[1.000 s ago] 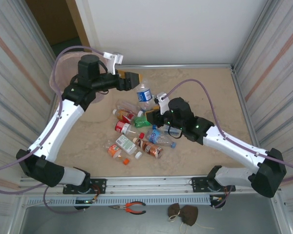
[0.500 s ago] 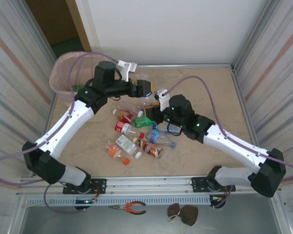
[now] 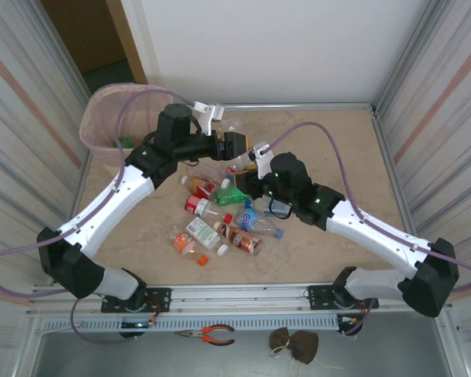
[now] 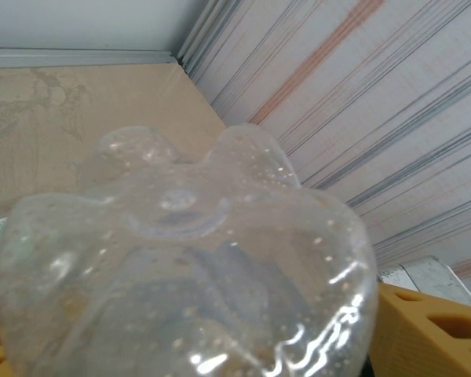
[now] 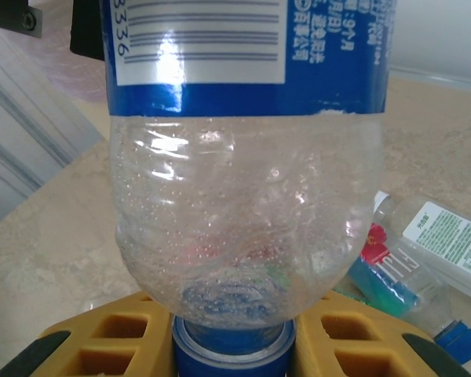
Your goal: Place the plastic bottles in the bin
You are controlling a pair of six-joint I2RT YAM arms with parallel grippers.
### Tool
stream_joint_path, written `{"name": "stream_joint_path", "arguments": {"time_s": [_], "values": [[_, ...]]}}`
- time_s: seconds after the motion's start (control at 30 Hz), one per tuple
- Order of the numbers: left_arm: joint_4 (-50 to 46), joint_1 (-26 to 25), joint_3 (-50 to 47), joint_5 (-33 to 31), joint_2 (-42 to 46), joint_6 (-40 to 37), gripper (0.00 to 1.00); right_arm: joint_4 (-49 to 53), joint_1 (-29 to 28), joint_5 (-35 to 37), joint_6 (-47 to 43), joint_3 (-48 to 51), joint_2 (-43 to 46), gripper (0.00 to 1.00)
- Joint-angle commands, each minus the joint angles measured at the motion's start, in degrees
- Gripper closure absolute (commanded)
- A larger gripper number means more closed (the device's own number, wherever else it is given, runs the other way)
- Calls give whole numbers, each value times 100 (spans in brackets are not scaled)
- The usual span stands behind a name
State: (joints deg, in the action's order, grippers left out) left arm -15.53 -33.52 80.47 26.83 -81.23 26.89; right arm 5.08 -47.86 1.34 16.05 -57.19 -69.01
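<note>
Pink bin (image 3: 102, 110) at far left, by the table's (image 3: 345, 141) back-left corner. L gripper (image 3: 235, 146) is mid-table, yellow fingers (image 4: 436, 334) either side of a clear blue-label bottle (image 5: 247, 212) at its base; gripping vs. open, can't tell. R gripper (image 5: 231, 342) is clamped on that bottle's blue cap end. Other bottles (image 3: 220, 216) lie loose nearer the arm bases.

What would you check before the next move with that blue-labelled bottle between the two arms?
1. Grip of the right gripper, shut on the blue-labelled bottle at its cap: ok.
2. Bottle's base between the fingers of the left gripper: ok.
3. Left hold firm enough to take over: cannot tell.
4. Mouth of the bin open, on the left arm's side: ok.
5. All bottles off the table: not ok, a pile of bottles lies there.
</note>
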Motion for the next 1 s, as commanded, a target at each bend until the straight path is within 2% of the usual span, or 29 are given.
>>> {"name": "stream_joint_path", "arguments": {"time_s": [0.0,0.4,0.5,0.6,0.7,0.97], "values": [[14,-103,-190,-70,184,-6,24,-314,47,153,-59,-167,83,89],[64,-128,-244,-24,225,10,37,-306,50,200,-23,-171,125,89],[76,-123,-242,-42,263,3,37,-297,48,218,-24,-179,111,89],[71,-123,-218,-20,277,18,32,-271,47,291,-23,-178,112,89],[63,-128,-233,-59,313,9,31,-271,49,378,-15,-151,147,89],[103,-128,-268,-123,360,-26,38,-276,52,378,0,-100,169,88]]}}
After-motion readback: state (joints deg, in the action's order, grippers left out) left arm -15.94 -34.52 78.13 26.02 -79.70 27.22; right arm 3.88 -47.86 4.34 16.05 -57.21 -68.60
